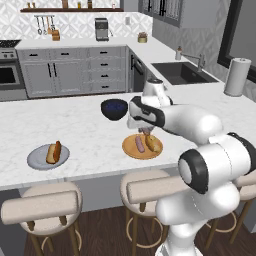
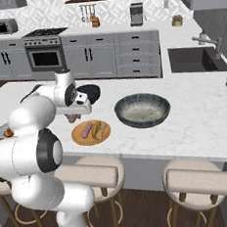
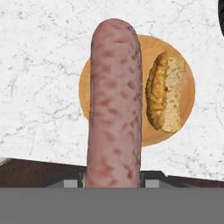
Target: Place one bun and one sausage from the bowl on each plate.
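My gripper (image 3: 110, 181) is shut on a long pink sausage (image 3: 114, 100), held level above the tan-orange plate (image 3: 188, 92). A split bun (image 3: 165, 94) lies on that plate to the right of the held sausage. From the base cameras, the gripper (image 1: 145, 132) (image 2: 72, 118) hangs over the plate (image 1: 145, 156) (image 2: 78, 137). There the held sausage (image 1: 139, 144) (image 2: 87, 129) shows beside the bun (image 1: 153, 144) (image 2: 100, 130). The grey plate (image 1: 35, 161) at the left carries a bun and a sausage (image 1: 57, 149). The wide speckled bowl (image 2: 142, 109) looks empty.
A small dark blue bowl (image 1: 114, 109) stands behind the tan plate. Padded stools (image 1: 42, 202) line the counter's near edge. A sink (image 1: 182, 72) and a paper towel roll (image 1: 237, 76) are at the far right.
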